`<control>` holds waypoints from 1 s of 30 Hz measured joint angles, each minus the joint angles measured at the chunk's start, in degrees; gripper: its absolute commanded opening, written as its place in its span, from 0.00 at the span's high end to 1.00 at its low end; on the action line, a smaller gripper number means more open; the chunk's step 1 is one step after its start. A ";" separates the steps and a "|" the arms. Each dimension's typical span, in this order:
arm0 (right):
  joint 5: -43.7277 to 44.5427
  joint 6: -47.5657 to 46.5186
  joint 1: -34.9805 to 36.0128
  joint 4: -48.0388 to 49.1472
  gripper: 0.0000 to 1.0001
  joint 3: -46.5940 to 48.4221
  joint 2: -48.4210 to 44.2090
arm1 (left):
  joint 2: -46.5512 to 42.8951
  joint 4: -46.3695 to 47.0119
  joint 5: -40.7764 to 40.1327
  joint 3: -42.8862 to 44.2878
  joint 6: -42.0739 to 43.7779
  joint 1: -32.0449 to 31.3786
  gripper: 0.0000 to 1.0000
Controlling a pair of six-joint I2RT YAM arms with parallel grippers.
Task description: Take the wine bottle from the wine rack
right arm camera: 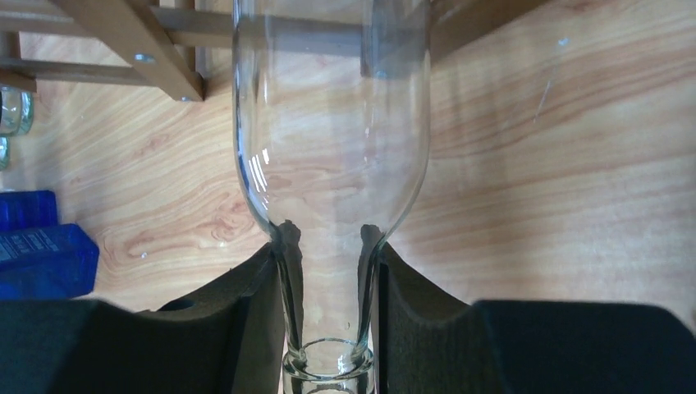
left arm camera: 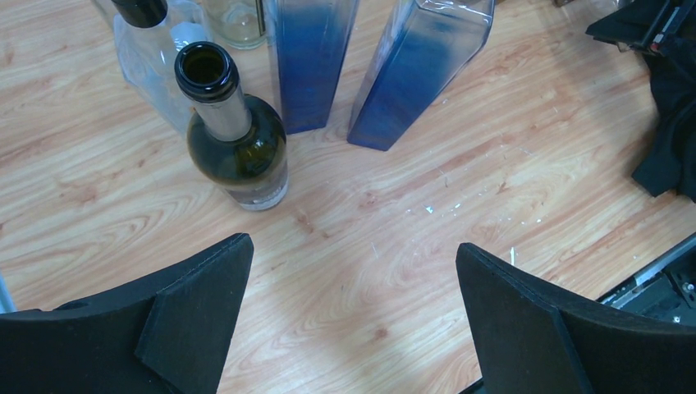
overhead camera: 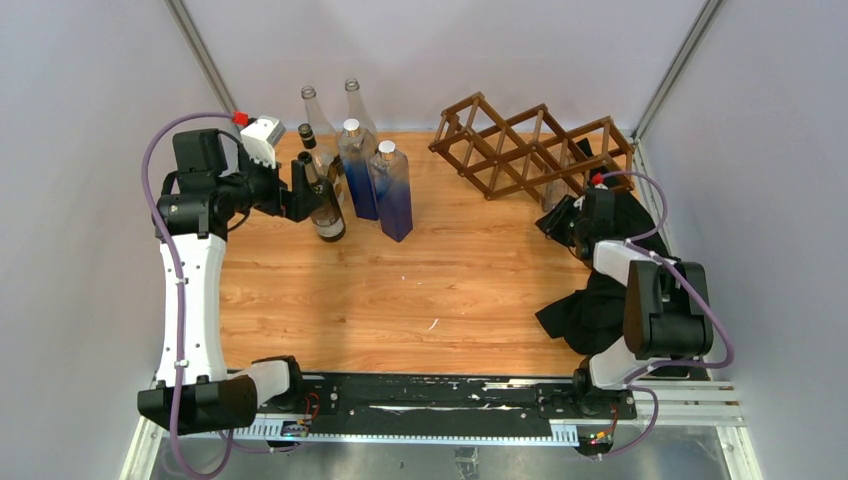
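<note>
The brown wooden wine rack (overhead camera: 530,145) stands at the back right of the table; its bars show at the top of the right wrist view (right arm camera: 131,33). A clear empty wine bottle (right arm camera: 328,123) lies with its neck toward me and its far end among the rack's front bars; it shows faintly from above (overhead camera: 556,190). My right gripper (right arm camera: 328,250) is shut on the bottle's neck, at the rack's near right side (overhead camera: 570,215). My left gripper (left arm camera: 353,246) is open and empty, far from the rack (overhead camera: 305,190).
A dark green bottle (left arm camera: 238,148) stands just ahead of my left gripper. Two blue square bottles (left arm camera: 308,66) (left arm camera: 418,74) and clear bottles (overhead camera: 312,105) stand behind it. A black cloth (overhead camera: 600,300) lies under the right arm.
</note>
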 measured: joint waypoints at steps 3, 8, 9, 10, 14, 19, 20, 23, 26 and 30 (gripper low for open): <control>0.79 -0.92 0.50 0.74 1.00 -2.91 -2.69 | 0.00 -0.02 0.39 -0.28 -0.02 0.00 0.00; 3.96 -2.10 3.43 3.23 1.00 -9.64 -7.74 | 0.00 -0.02 1.31 -0.35 -0.07 0.00 0.00; 4.42 -2.16 3.96 3.41 1.00 -10.32 -8.26 | 0.00 -0.02 1.44 -0.35 -0.09 0.00 0.00; 5.05 -2.29 4.55 3.82 1.00 -11.10 -8.79 | 0.00 -0.02 1.53 -0.35 -0.13 0.00 0.00; 7.87 -2.45 7.17 4.48 1.00 -13.70 -11.15 | -0.04 -0.02 1.86 -0.35 -0.26 0.00 0.00; 10.88 -1.73 10.16 4.31 1.00 -16.70 -16.02 | -0.17 -0.02 2.64 -0.35 -0.22 0.00 0.00; 11.82 -1.38 11.02 4.02 1.00 -17.62 -17.75 | -0.22 -0.02 2.91 -0.35 -0.20 0.00 0.00; 14.32 -0.68 13.11 2.21 1.00 -19.28 -22.12 | -0.28 -0.02 3.43 -0.39 -0.17 0.00 0.00; 16.09 0.79 14.84 -0.07 1.00 -21.24 -27.47 | -0.28 0.00 3.93 -0.42 0.04 0.00 0.00; 17.68 2.97 16.57 -4.79 1.00 -23.06 -34.73 | -0.26 0.11 4.59 -0.70 0.59 0.00 0.00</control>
